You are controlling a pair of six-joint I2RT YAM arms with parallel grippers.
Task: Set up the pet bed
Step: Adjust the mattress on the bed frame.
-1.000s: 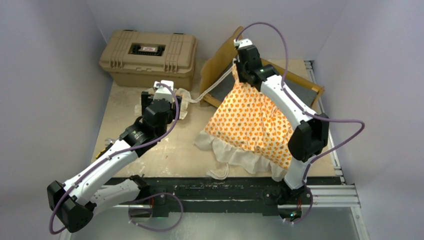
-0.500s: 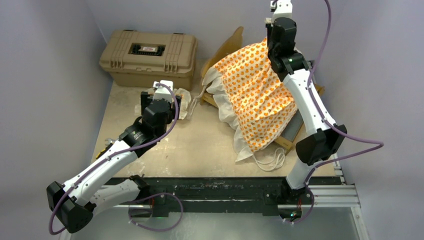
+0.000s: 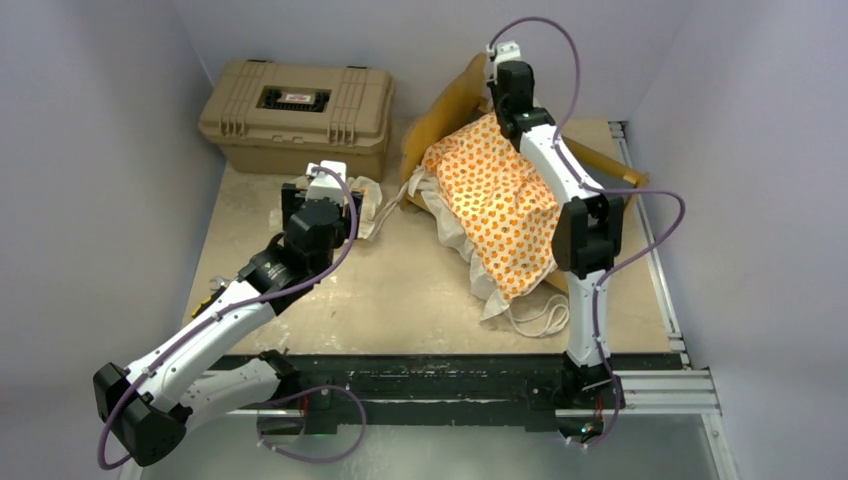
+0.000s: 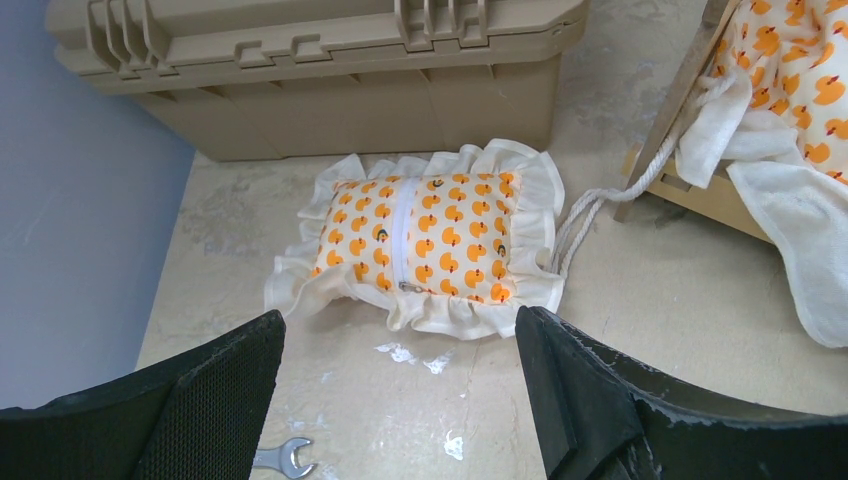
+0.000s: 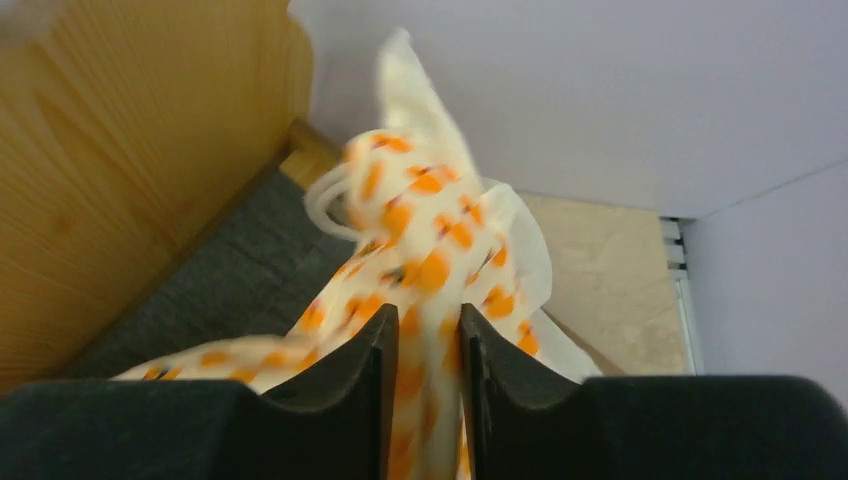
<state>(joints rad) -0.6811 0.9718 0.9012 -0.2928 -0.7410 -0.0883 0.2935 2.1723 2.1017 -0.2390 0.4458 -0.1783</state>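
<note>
Laying the mattress cushion [image 3: 495, 200] over the bed frame [image 3: 445, 110] — right claw [image 5: 428, 330] is letting go of its cloth (left claw [image 4: 400, 325] gapes wide, empty); next, flatten.

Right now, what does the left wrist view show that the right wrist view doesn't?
Left wrist only: small duck-print ruffled pillow, tan plastic hard case behind it, a steel spanner, the open left gripper. Right wrist only: the bed's grey base and the right gripper partly open around cloth. Both: orange-patterned white-ruffled mattress cushion and light-wood bed frame.
</note>
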